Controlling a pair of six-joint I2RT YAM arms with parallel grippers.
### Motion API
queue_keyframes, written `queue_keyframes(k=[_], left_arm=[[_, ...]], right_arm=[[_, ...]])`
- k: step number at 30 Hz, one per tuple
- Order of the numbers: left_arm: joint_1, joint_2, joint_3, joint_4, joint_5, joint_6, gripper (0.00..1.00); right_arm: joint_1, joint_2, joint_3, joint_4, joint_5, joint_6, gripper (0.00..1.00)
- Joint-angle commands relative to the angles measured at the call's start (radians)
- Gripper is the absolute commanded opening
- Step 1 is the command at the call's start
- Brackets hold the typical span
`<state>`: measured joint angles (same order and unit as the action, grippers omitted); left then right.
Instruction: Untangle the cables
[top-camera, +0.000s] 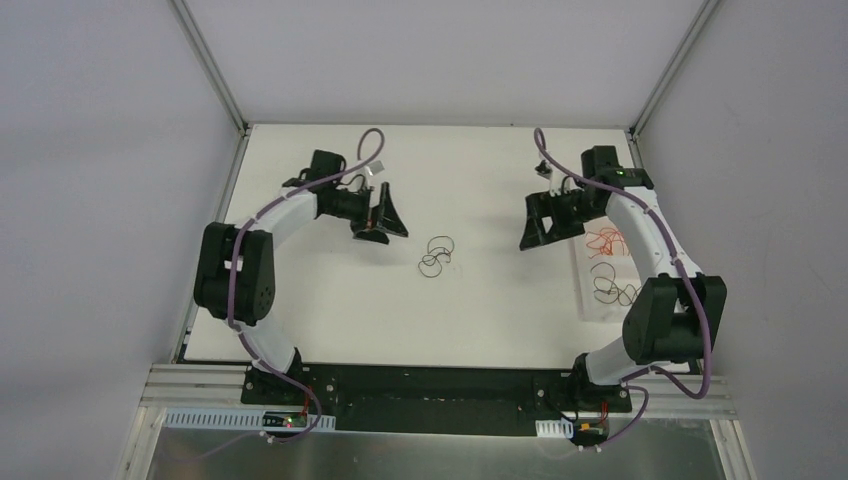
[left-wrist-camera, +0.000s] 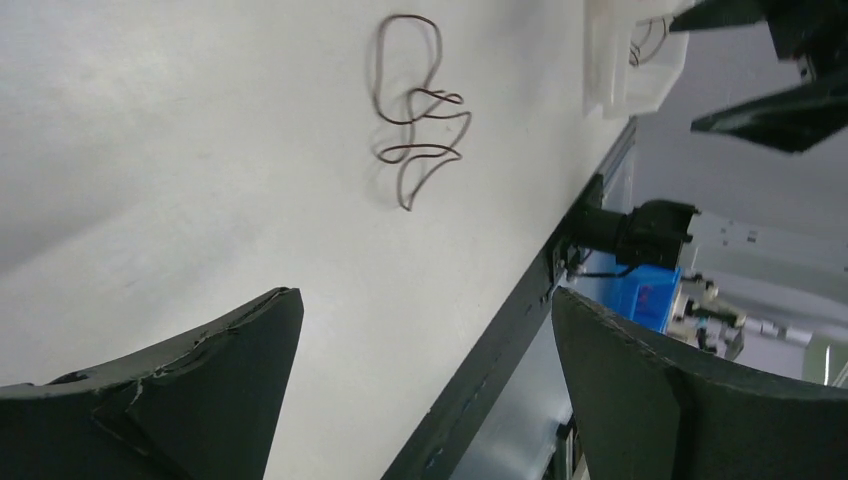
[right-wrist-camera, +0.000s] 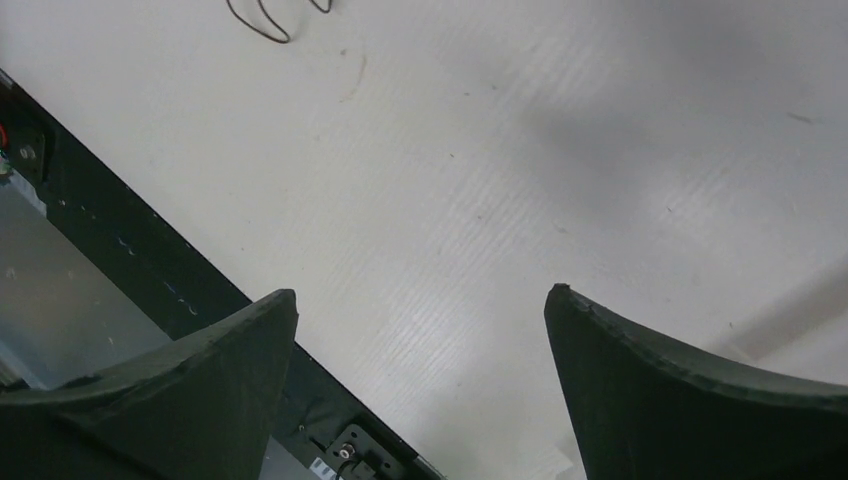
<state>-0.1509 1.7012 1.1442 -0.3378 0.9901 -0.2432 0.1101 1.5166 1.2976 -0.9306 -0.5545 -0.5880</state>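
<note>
A thin dark curly cable (top-camera: 436, 256) lies loose in the middle of the white table; it shows in the left wrist view (left-wrist-camera: 415, 115) and its end shows at the top of the right wrist view (right-wrist-camera: 262, 22). A red-orange tangle of cables (top-camera: 607, 241) and a dark tangle (top-camera: 613, 285) lie in a clear tray at the right. My left gripper (top-camera: 383, 222) is open and empty, left of the loose cable. My right gripper (top-camera: 540, 222) is open and empty, right of it, beside the tray.
The clear tray (top-camera: 584, 290) lies along the table's right side, partly under my right arm. The table's black front rail (top-camera: 430, 385) runs along the near edge. Grey walls close in the left, right and back.
</note>
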Motion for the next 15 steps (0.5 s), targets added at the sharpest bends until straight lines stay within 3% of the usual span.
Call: queue_keyframes(k=[1,8,15], left_arm=[[0.113,-0.056,-0.051,-0.100,-0.030,0.066,0.99],[0.160,-0.119,-0.116,-0.132,-0.243,0.124,0.99],[0.175,-0.147,-0.119,-0.187,-0.330,0.192,0.99]], right_arm=[[0.166,0.040,0.008,0.135,0.038,-0.043,0.99],[0.434,0.233,0.092,0.302,0.153,-0.087,0.99],[0.539,0.415,0.155,0.395,0.231,-0.102,1.00]])
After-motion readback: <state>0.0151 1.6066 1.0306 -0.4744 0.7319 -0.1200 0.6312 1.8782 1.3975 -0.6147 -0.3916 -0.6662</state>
